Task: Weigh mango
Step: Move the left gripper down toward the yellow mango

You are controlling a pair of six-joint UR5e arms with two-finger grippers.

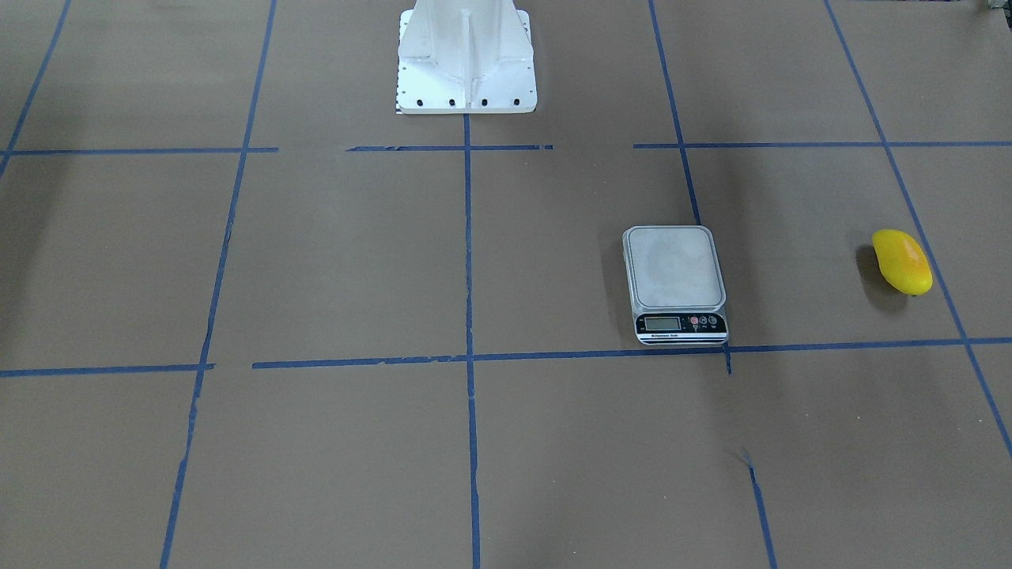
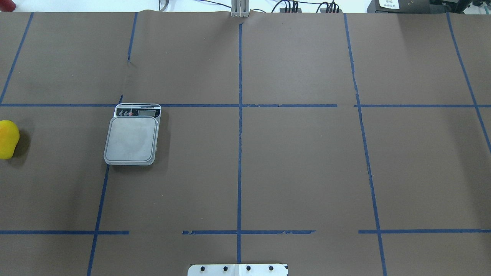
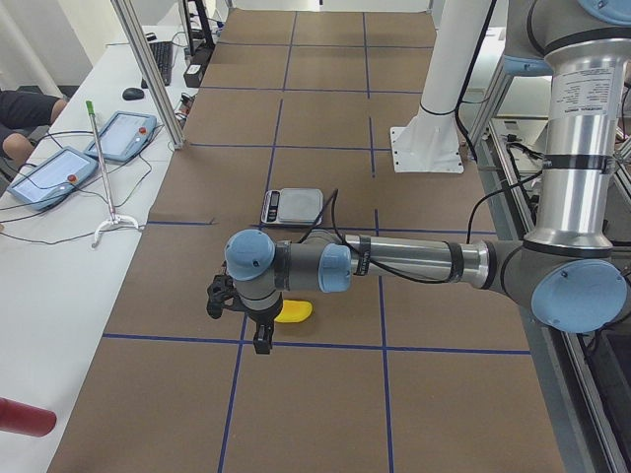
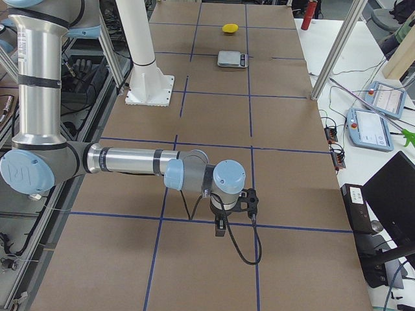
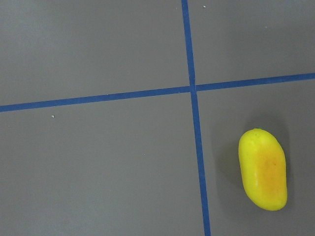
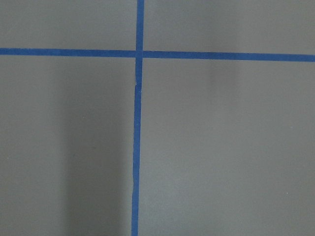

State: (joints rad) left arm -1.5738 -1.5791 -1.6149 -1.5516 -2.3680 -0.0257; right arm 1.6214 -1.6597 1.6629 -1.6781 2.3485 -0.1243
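Starting from the table's end on the robot's left, we find the left gripper (image 3: pixel 260 335) hanging fingers-down above the brown paper-covered table (image 1: pixel 356 261). Only the side view shows it, so we cannot tell how far its claw is parted, but it has hold of nothing.

Just beyond it lies the small oblong glossy yellow mango with an orange blush (image 3: pixel 294 313). It rests on its side on the paper, just beside a line of blue tape (image 5: pixel 196 147) and touching nothing else.

Further along, well apart from the mango, stands the flat grey digital kitchen scale with a square platform (image 1: pixel 674 276). Its display end points away from the robot and sits on a crossing tape line.

Past the scale, the white metal pedestal (image 1: pixel 465 55) is bolted at mid-table.

Farthest off, the right gripper (image 4: pixel 220 228) hangs above a tape crossing. We cannot tell how far its claw is parted either, but it is empty too.
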